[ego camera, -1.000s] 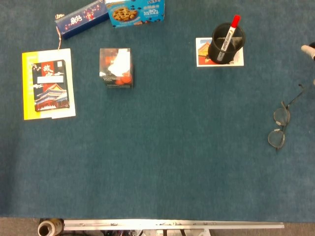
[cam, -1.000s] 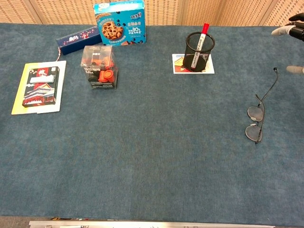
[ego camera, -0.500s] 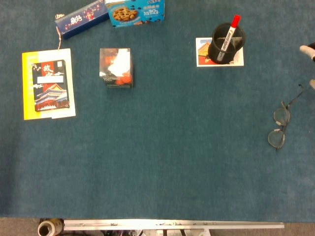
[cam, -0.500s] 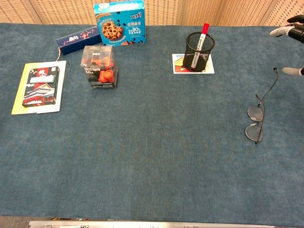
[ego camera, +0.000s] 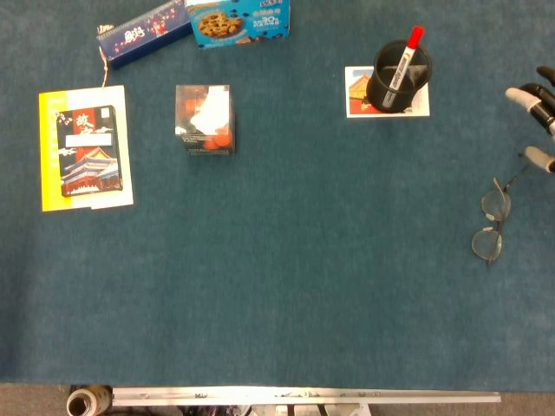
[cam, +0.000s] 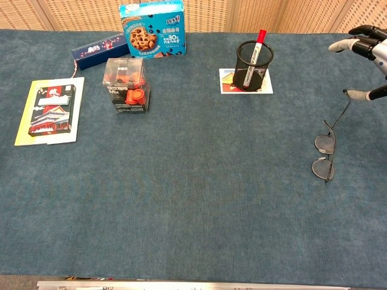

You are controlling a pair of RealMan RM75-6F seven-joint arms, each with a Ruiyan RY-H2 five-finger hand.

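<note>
— Chest view: what changed?
— Right hand (cam: 367,60) has come further in from the edge, fingers spread, holding nothing.
— And the glasses (cam: 326,148)?
— Flat on the table (cam: 199,193), just below the hand; temple tip beside its thumb.

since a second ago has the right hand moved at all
Yes. The right hand has come further into view from the right edge, toward the pen holder, and its lowest fingertip now sits by the glasses temple tip; the temple tip has shifted slightly left.

Your backdrop: a table in blue felt.
Behind the table (cam: 199,199) you see a perforated wooden wall (cam: 84,13); light falls evenly.
</note>
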